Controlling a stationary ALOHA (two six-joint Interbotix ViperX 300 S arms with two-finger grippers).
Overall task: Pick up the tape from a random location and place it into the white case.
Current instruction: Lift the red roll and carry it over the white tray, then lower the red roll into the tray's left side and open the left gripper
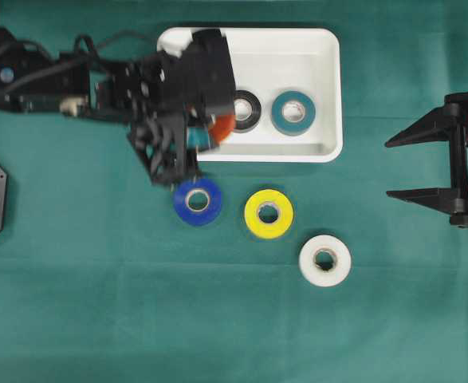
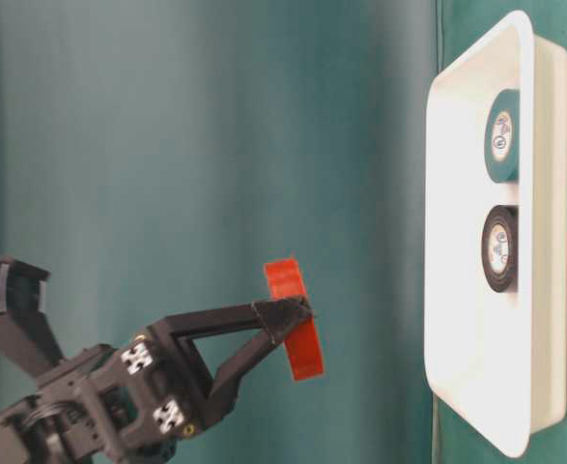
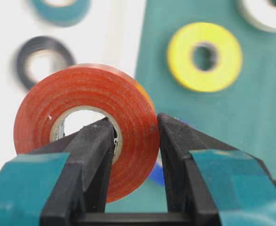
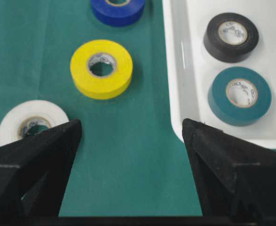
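My left gripper (image 3: 135, 126) is shut on a red tape roll (image 3: 81, 94), one finger through its core and the other against its outer face. In the overhead view the red tape roll (image 1: 222, 127) hangs at the left front part of the white case (image 1: 330, 88), under the left gripper (image 1: 211, 128). The table-level view shows the red tape roll (image 2: 297, 319) held apart from the white case (image 2: 457, 242). A black roll (image 1: 245, 110) and a teal roll (image 1: 292, 112) lie in the case. My right gripper (image 1: 401, 167) stands open and empty at the right edge.
On the green cloth in front of the case lie a blue roll (image 1: 198, 200), a yellow roll (image 1: 269, 213) and a white roll (image 1: 325, 260). The right wrist view shows the yellow roll (image 4: 101, 69) and the white roll (image 4: 32, 123) ahead of the open right gripper (image 4: 132, 129).
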